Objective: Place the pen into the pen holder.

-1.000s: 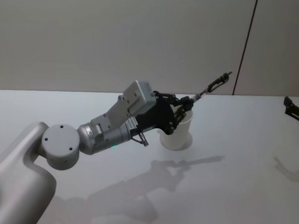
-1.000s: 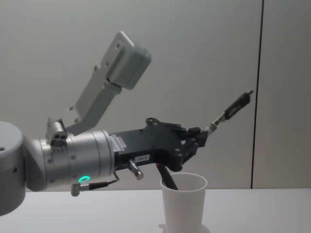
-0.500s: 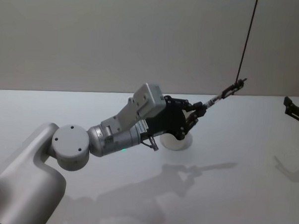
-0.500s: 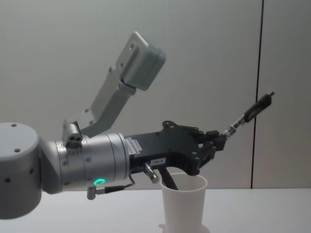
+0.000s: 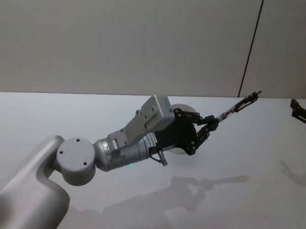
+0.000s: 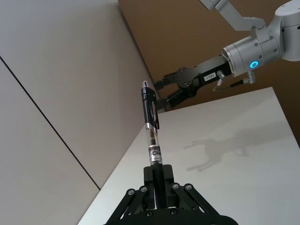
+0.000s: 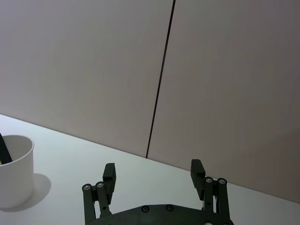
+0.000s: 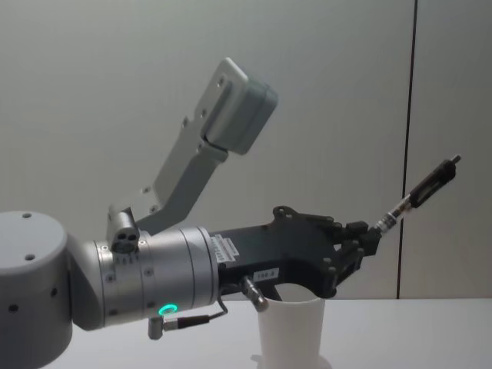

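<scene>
The left gripper (image 8: 367,237), clamped on one end of the pen (image 8: 421,192), hovers just above the cup (image 8: 290,330) on the table (image 8: 430,330), so the pen slants up and away beyond the rim and, I judge, needs tipping upright before release; farther right, the right gripper (image 7: 153,173) sits parked, jaws apart.

The left gripper (image 5: 209,122) is covering most of the cup (image 5: 182,109) in the head view and its rim in the chest view; the right wrist view's edge is cutting off one side. The head view's edge is cropping the right gripper (image 5: 296,108).
</scene>
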